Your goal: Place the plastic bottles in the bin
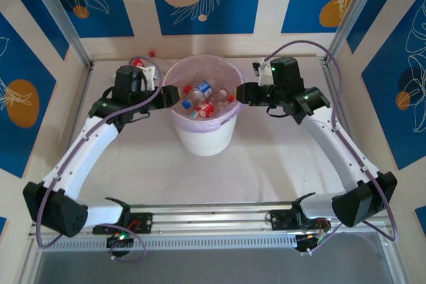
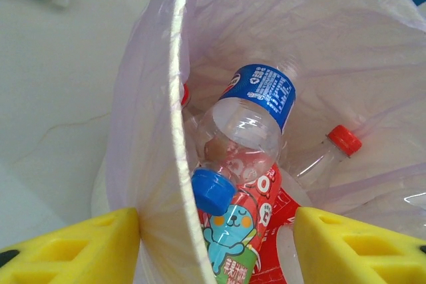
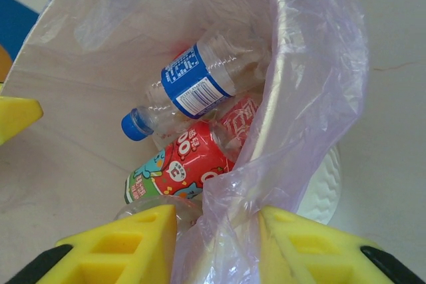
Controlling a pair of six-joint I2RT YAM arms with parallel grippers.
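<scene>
Top external: one bin (image 1: 203,139), two tools (image 1: 172,95) (image 1: 243,93)

White bin (image 1: 202,136) mid-bench (image 1: 273,164), several bottles (image 1: 203,91) inside. Left fingers (image 1: 168,95) at its left rim, right fingers (image 1: 245,93) at its right rim. A red-capped bottle (image 1: 142,63) lies behind the left arm.

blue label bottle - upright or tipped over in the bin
Tipped over. The blue-label bottle lies on its side inside the bin, resting on a red-label bottle, its blue cap pointing sideways.
</scene>
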